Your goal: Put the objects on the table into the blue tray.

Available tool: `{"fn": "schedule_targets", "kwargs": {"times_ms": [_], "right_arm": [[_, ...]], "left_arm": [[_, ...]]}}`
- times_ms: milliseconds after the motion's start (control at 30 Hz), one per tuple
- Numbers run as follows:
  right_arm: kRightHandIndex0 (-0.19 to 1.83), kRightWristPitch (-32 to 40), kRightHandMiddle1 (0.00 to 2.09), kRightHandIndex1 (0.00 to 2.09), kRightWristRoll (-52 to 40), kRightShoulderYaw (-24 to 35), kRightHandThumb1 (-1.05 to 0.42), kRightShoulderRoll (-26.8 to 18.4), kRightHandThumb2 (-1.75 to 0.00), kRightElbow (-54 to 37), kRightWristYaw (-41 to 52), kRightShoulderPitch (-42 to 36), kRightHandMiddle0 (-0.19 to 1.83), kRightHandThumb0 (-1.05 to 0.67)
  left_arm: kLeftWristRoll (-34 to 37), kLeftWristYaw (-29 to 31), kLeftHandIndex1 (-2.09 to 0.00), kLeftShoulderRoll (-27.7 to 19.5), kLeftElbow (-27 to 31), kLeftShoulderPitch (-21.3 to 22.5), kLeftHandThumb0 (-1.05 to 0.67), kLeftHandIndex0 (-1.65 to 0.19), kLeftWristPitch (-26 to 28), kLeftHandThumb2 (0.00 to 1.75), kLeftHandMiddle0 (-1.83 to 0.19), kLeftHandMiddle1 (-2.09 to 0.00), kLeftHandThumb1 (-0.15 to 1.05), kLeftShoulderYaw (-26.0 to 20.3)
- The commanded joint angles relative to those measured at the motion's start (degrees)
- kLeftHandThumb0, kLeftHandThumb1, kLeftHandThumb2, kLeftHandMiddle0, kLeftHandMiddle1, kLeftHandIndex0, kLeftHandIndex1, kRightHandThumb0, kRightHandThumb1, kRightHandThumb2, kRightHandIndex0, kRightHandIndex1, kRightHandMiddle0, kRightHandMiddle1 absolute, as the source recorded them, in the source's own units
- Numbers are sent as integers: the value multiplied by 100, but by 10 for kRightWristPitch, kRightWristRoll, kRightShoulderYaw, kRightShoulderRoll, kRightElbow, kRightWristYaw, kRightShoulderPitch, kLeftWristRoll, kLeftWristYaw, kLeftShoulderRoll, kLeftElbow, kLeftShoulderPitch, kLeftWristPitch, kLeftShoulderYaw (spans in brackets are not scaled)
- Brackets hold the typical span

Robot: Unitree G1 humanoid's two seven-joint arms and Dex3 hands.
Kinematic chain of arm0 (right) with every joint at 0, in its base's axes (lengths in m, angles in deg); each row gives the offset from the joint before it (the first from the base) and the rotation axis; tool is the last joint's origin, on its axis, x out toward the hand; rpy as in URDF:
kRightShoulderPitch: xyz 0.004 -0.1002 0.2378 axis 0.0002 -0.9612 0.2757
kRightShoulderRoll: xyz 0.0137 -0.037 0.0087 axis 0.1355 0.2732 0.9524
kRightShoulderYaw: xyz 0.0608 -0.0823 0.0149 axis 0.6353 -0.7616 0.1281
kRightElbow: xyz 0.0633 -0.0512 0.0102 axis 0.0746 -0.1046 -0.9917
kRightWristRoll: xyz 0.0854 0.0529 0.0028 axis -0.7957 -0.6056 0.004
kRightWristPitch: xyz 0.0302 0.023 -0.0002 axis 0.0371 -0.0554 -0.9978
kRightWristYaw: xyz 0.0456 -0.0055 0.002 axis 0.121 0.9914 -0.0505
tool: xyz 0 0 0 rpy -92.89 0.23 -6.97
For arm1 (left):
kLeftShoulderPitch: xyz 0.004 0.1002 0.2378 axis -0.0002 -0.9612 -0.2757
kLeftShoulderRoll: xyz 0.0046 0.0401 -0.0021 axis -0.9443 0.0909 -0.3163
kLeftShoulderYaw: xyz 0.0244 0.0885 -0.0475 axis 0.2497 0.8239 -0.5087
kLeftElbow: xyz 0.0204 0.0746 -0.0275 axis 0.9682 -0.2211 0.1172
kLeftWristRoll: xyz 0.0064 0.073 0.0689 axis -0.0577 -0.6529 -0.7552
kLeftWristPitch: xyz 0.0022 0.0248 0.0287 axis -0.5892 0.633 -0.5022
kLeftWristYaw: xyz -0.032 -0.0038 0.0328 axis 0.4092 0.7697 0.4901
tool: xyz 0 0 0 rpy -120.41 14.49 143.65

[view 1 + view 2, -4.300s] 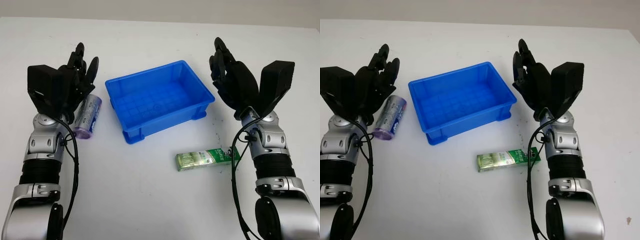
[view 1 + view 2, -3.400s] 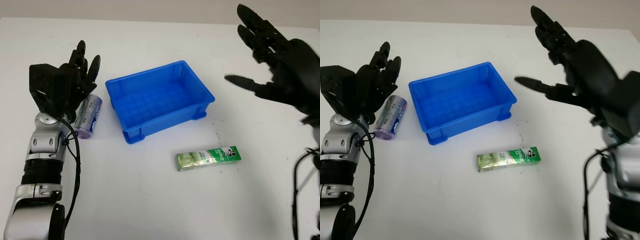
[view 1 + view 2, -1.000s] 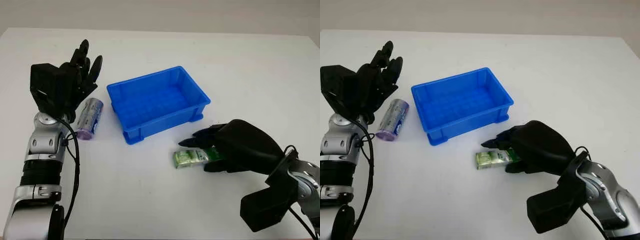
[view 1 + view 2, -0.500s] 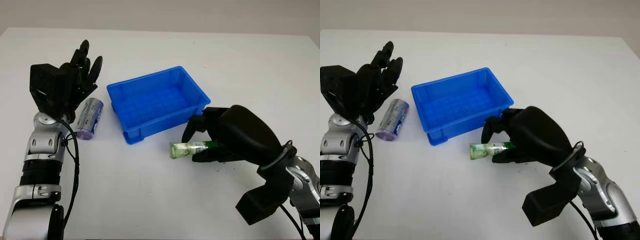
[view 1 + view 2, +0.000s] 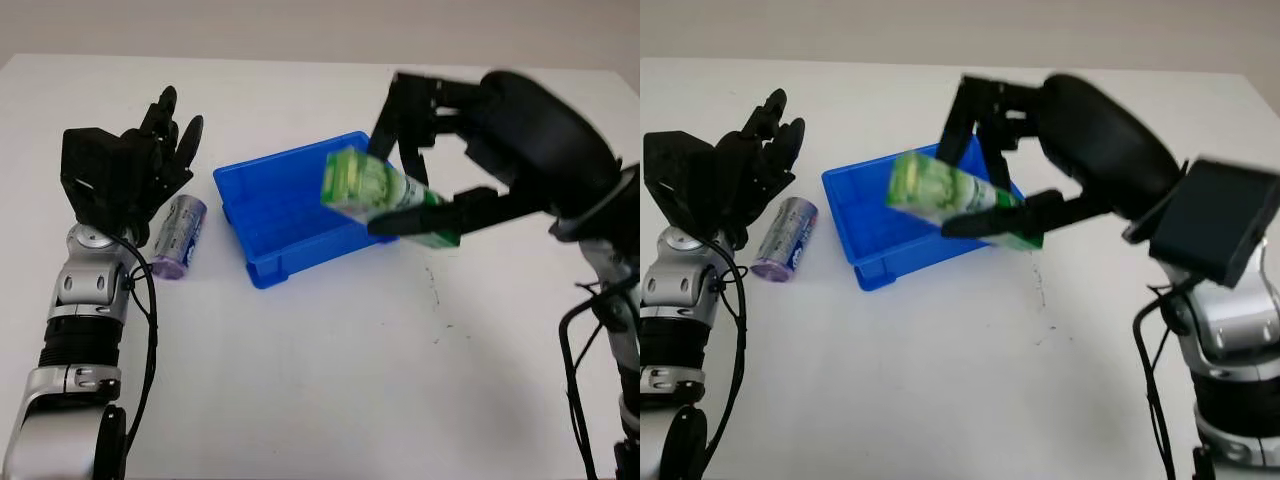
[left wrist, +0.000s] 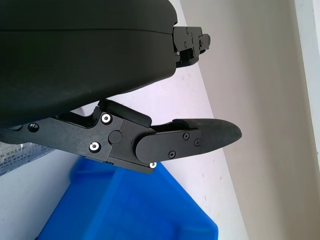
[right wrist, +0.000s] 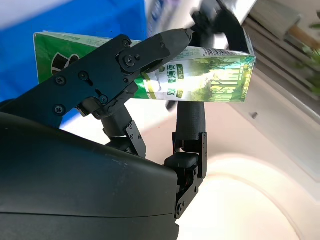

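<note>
My right hand (image 5: 420, 190) is shut on a green rectangular box (image 5: 375, 193), holding it in the air above the right part of the blue tray (image 5: 262, 195); the right wrist view shows the green box (image 7: 200, 75) pinched between the fingers (image 7: 130, 60). A purple-and-silver can (image 5: 178, 236) lies on its side on the table left of the tray. My left hand (image 5: 150, 160) is open and raised just above and left of the can. In the left wrist view a corner of the tray (image 6: 125, 210) lies below the hand.
The white table (image 5: 320, 380) stretches in front of the tray. Its far edge (image 5: 300, 55) runs behind the tray, and a small dark mark (image 5: 435, 295) sits on the surface at right.
My right hand closed on the green box where it lay on the table, lifted it, and carried it up and back over the tray. The left hand and the can stayed put.
</note>
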Motion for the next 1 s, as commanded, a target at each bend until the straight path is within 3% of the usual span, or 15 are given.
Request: {"fn": "schedule_targets", "kwargs": {"times_ms": [0,133,333,433,533,633,667,700,733,800,900,967], "right_arm": [[135,-31,209,209,25,-4,-105,23,-33,46,-20,32,103,-26],[140,-167,209,209,161,-38,-105,67,-27,171,-128,74,117,-34],[131,-379,209,209,339,-93,-105,98,-26,436,-310,151,101,-39],[115,-453,209,209,407,-128,-105,96,-28,560,-382,197,75,-44],[102,-493,209,209,499,-185,-105,93,-26,666,-469,239,64,-49],[83,-514,209,209,525,-221,-105,100,-23,750,-462,269,49,-56],[65,-514,204,206,528,-231,-105,100,-20,765,-440,276,39,-59],[34,-512,171,177,526,-242,-105,97,-21,773,-391,282,20,-65],[21,-511,127,131,523,-249,-105,95,-22,777,-356,287,14,-70],[9,-509,61,58,514,-257,-105,87,-25,774,-284,292,9,-76],[-13,-519,18,11,499,-257,-105,76,-32,765,-220,289,-11,-81],[-18,-526,6,3,492,-252,-105,69,-37,758,-208,284,-17,-84]], "left_arm": [[-2,-4,-6,0,3,6,-73,9,-9,50,12,-6,105,3],[-6,-14,-6,5,3,3,-73,8,-13,50,10,-6,105,6],[-3,-20,-6,10,4,2,-72,9,-12,50,10,-6,105,6],[-6,-21,-6,10,5,2,-72,9,-10,51,10,-5,105,9],[-6,-24,-5,12,7,2,-72,9,-11,51,11,-5,105,10],[-8,-26,-5,12,11,0,-72,10,-7,52,11,-5,105,12],[-8,-26,-5,13,12,-1,-73,10,-7,52,11,-5,105,11],[-8,-28,-5,13,14,-3,-72,10,-6,52,11,-5,105,11],[-8,-29,-5,13,16,-4,-72,9,-5,52,11,-5,105,10],[-7,-33,-6,14,19,-5,-72,9,0,51,10,-6,105,8],[-5,-33,-6,13,18,-5,-72,9,3,51,11,-5,105,7],[-8,-31,-5,10,14,-4,-72,9,-3,51,11,-5,105,10]]}}
